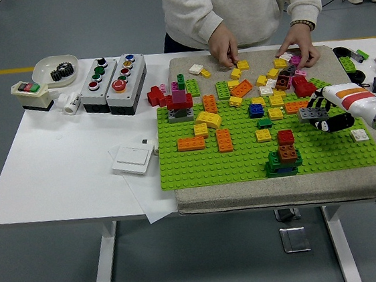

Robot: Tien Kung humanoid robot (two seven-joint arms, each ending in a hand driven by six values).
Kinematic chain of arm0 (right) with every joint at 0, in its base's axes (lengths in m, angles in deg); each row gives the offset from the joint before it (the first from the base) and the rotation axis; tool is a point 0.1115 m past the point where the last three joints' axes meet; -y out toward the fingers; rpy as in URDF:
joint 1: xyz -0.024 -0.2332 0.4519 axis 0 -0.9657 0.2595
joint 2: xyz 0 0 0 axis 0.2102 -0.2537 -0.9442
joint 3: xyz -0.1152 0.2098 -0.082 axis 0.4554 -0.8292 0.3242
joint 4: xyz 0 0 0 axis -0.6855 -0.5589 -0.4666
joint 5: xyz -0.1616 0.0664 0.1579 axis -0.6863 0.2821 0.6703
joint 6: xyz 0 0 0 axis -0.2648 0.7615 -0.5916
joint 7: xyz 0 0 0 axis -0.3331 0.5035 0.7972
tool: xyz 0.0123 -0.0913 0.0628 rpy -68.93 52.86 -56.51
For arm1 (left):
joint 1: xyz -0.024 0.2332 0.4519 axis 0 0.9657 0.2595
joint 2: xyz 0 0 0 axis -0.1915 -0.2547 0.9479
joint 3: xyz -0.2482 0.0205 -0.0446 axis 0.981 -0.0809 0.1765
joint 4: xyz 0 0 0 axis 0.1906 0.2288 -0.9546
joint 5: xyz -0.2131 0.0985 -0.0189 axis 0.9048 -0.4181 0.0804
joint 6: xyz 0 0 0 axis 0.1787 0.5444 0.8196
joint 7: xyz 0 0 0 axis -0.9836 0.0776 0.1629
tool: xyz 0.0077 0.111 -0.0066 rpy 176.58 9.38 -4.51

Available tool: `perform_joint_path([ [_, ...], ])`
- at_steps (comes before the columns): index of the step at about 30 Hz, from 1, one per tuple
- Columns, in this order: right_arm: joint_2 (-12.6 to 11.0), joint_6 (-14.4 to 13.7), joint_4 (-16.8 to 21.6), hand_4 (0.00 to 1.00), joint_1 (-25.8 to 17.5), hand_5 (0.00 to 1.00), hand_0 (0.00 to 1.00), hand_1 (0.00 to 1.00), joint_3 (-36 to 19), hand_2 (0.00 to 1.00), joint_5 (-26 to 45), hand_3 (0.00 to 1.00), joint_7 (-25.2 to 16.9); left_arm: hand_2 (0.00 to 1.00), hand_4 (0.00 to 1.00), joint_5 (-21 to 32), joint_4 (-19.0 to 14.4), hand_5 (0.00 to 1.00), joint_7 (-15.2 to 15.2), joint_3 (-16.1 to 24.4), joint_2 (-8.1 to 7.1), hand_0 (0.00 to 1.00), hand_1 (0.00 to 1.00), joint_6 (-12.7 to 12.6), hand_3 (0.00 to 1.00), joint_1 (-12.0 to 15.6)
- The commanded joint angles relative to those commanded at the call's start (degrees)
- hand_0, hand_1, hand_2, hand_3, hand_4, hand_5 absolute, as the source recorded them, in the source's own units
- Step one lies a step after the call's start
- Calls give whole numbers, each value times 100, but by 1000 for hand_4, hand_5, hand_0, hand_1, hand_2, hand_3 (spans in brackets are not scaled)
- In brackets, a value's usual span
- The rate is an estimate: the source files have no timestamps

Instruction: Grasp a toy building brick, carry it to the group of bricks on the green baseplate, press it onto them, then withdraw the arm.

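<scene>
My right hand [325, 118] comes in from the right edge and is shut on a grey brick [311, 114], held just above the right part of the green baseplate [197, 167]. A stack of red, brown, blue and green bricks [284, 151] stands on the plate, left of and nearer than the hand. Single orange, yellow, blue and green bricks are pressed on across the plate's middle. A small white brick [359, 134] lies on the plate under my wrist.
A person at the far side has one hand [222, 46] and the other hand [299, 46] among loose bricks on the grey mat [260, 190]. A red, pink and green stack [179, 101] stands at the plate's back left. Button boxes [112, 75], a white switch plate [133, 158] and a bowl [55, 69] sit to the left.
</scene>
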Motion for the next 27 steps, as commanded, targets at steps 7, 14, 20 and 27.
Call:
perform_joint_path([
  [7,-407,-25,995,619,-242,247,432,440,-414,478,-22,459,109,732,653,134,39,653,49,-96,-1,660,714,-69,581,51],
  [14,-800,173,2077,605,-649,271,381,416,-783,464,-469,457,481,732,653,130,61,653,69,-97,-1,661,712,-82,581,69],
  [20,-1118,644,2974,617,-920,290,383,420,-1066,468,-999,463,992,731,654,173,68,650,96,-130,-16,662,709,-104,581,67],
  [27,-1438,891,3860,624,-1096,296,384,426,-1046,470,-1184,465,1185,730,655,226,71,650,108,-157,-21,664,710,-117,580,62],
])
